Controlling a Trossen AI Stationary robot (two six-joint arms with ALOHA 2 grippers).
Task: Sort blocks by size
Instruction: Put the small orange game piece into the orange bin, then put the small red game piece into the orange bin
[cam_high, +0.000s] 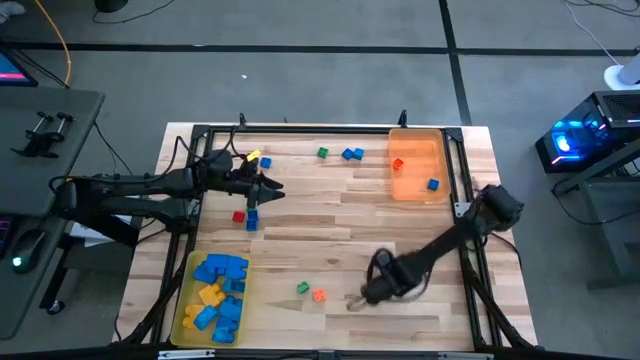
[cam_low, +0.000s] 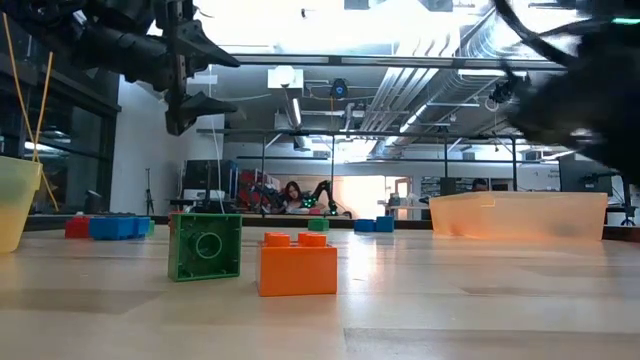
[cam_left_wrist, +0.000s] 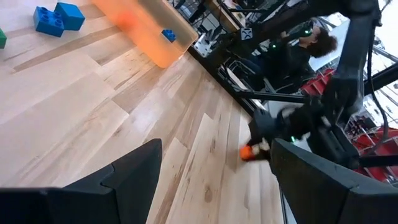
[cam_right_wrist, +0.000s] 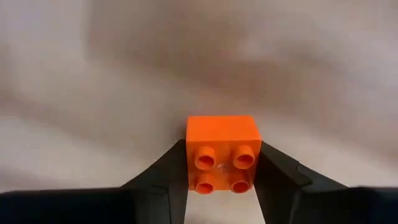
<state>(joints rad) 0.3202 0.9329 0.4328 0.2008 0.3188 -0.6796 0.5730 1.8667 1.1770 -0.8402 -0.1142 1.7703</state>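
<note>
**Right claw (cam_right_wrist: 221, 186) has the orange cube (cam_right_wrist: 221, 155); the orange tray (cam_high: 443, 150) is the target**

High view: your right claw sits at the near edge of the table, right of centre. The orange tray lies at the far edge, ahead of that claw and a touch to its right. It's the right arm's side, so that arm is clearly the nearer one. The left claw (cam_high: 268, 188) hangs over the left half, just beyond a blue block (cam_high: 251, 220), well away from the tray.

Low view: a second orange cube (cam_low: 298, 265) and a green cube (cam_low: 206, 245) sit loose on the wood, no claw around either. The right arm is a dark blur, upper right.

Left wrist view: its own fingers (cam_left_wrist: 134, 174) are spread wide, nothing between them. Far off, you catch orange at the right claw's tip.

Right wrist view: both fingers press the orange cube's sides, studs facing the camera. It's square, so there's no long axis to worry about. I'd judge the carry runs straight across to the tray.
</note>
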